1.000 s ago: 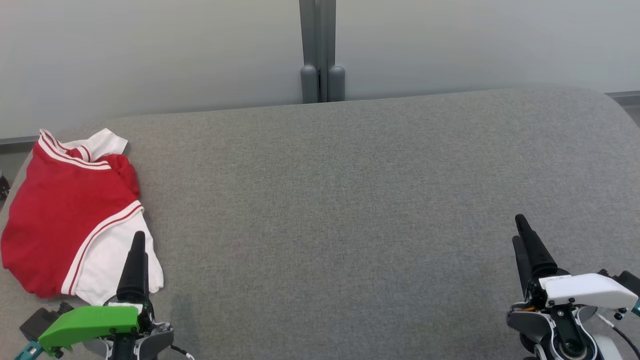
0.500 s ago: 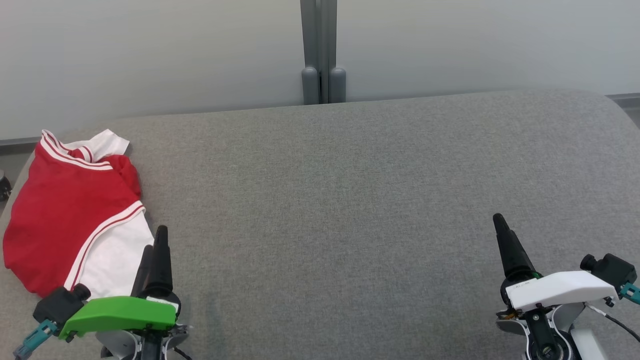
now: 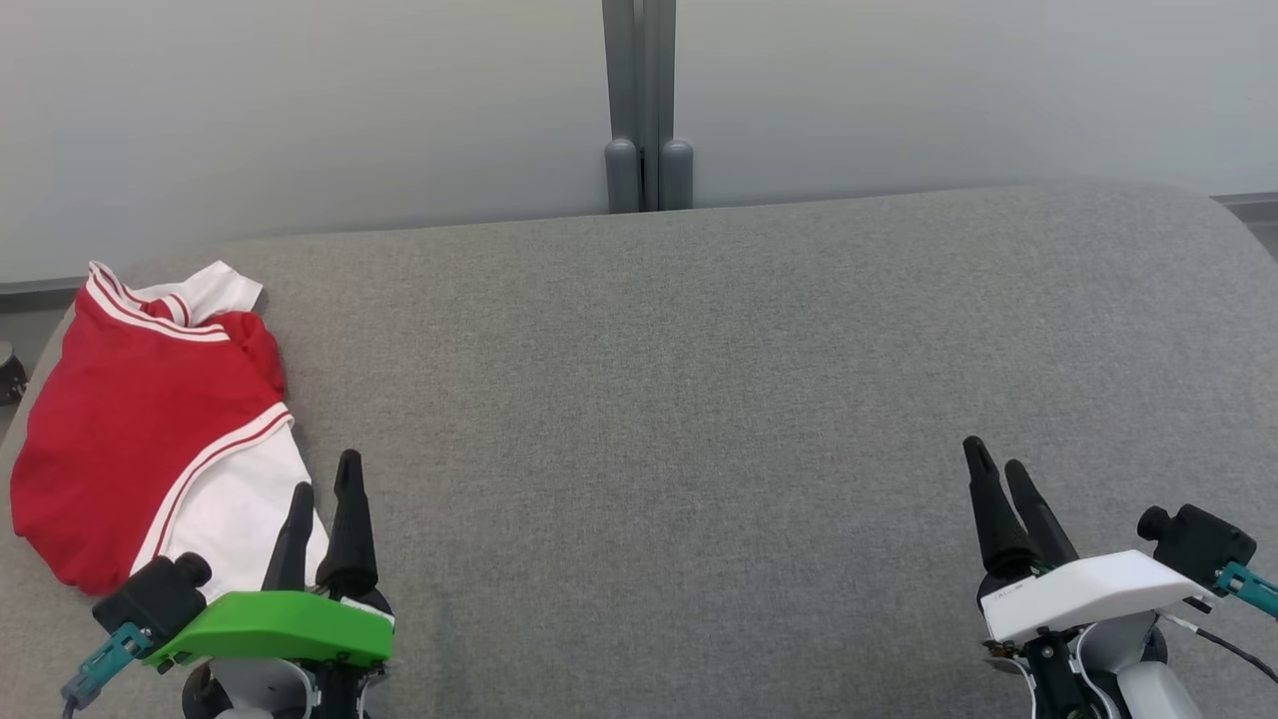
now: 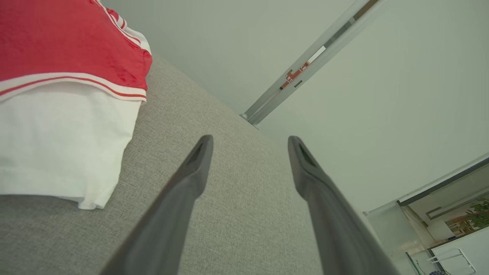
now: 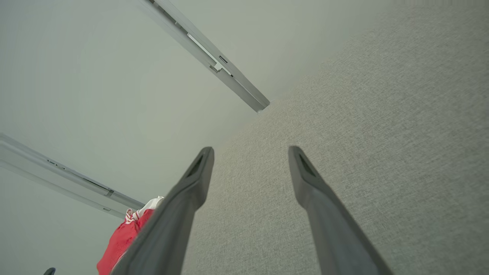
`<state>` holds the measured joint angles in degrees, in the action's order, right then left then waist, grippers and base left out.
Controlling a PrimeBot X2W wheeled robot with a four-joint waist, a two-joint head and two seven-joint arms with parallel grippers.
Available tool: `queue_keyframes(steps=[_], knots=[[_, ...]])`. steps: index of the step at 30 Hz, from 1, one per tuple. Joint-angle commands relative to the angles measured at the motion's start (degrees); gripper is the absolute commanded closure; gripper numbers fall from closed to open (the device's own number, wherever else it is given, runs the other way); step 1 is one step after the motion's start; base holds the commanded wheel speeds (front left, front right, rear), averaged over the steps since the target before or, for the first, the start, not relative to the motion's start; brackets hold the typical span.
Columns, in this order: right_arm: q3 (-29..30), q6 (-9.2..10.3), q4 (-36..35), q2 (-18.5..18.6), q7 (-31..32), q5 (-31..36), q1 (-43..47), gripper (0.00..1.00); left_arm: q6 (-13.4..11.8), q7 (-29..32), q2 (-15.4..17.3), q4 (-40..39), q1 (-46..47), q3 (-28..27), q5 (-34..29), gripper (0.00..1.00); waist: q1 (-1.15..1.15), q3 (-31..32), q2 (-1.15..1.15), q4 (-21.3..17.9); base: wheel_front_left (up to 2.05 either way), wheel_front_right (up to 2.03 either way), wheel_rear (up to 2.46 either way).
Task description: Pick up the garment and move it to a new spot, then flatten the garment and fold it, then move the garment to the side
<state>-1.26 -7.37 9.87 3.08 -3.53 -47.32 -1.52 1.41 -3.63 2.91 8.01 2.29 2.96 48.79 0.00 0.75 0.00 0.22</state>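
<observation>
Left gripper (image 3: 323,473) and right gripper (image 3: 992,456) pull back, jaws spread empty; retreat without snagging garment (image 3: 130,419) beside left jaws

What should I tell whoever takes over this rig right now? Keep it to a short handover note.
Left gripper: open, empty, low at the near left, fingers beside the white sleeve of the garment, apart from it in the left wrist view.
Right gripper: open, empty, over bare fabric at the near right.
The garment: a compact bundle at the left edge of the grey padded surface, red body up, white sleeve toward the robot.
Done, by the look of it: folded and set to the side.
Left: probably nothing; maybe check the fold, as the far end looks a little rumpled.
</observation>
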Motion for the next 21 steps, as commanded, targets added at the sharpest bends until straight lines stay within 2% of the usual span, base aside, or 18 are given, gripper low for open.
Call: queue_keyframes(steps=[1, 5, 21], knots=[[0.02, -0.13, -1.12, 0.47, -0.69, 2.21, -0.22, 0.00, -0.41, -0.61, 0.76, -1.14, 0.09, 0.44, -2.43, 0.00, 0.00, 0.03, 0.00, 0.00, 0.00, 0.00, 0.00], [-0.03, -0.14, -1.28, 0.38, -1.43, 4.87, 0.11, 0.00, -0.77, -1.32, 0.95, -1.75, -0.09, 1.22, -5.22, 0.00, 0.00, 0.15, 0.00, 0.03, 0.00, 0.00, 0.00], [-2.12, -0.16, -2.06, 0.41, -4.13, 13.74, 1.54, 0.00, 1.13, -4.06, 0.45, -1.89, -1.61, 2.25, -14.80, 0.00, 0.00, 1.19, 0.00, 0.30, 0.00, 0.00, 0.00]])
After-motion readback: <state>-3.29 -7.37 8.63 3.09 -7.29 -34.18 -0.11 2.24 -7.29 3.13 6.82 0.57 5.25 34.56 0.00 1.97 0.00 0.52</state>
